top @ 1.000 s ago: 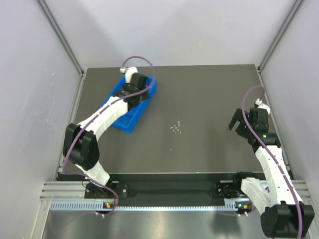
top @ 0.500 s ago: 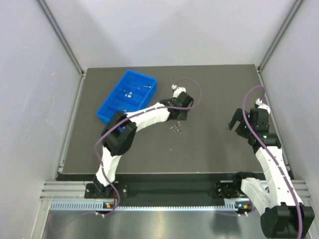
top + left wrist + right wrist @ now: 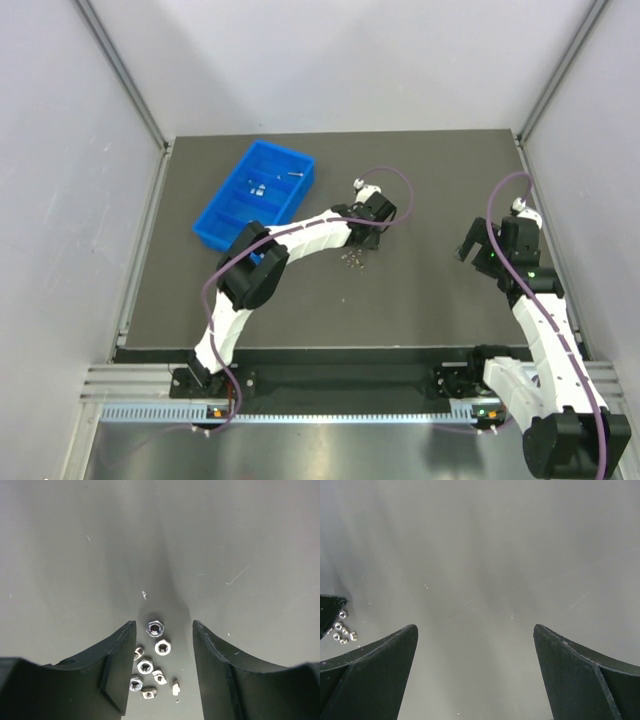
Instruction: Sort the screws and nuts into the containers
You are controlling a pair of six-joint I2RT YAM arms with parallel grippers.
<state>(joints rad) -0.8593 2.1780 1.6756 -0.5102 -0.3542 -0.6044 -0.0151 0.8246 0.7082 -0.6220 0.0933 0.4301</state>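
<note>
Left wrist view: left gripper [image 3: 162, 630] moderately spread, empty, jaws straddling the nuts [image 3: 150, 662] heaped near the centre of the table [image 3: 430, 300]; right gripper [image 3: 475, 630] wide, empty, near the right edge; blue tray [image 3: 224, 184] toward the far-left corner; risk: closing pinches several pieces or scatters the heap; screws indistinguishable among the heap; tray contents too small to identify.

The tray [image 3: 225, 218] sits upper left of centre on the table [image 3: 430, 180] — the nuts [image 3: 352, 259] lie right of it, mid-frame, between the fingers [image 3: 117, 660] of the left gripper [image 3: 163, 625].
</note>
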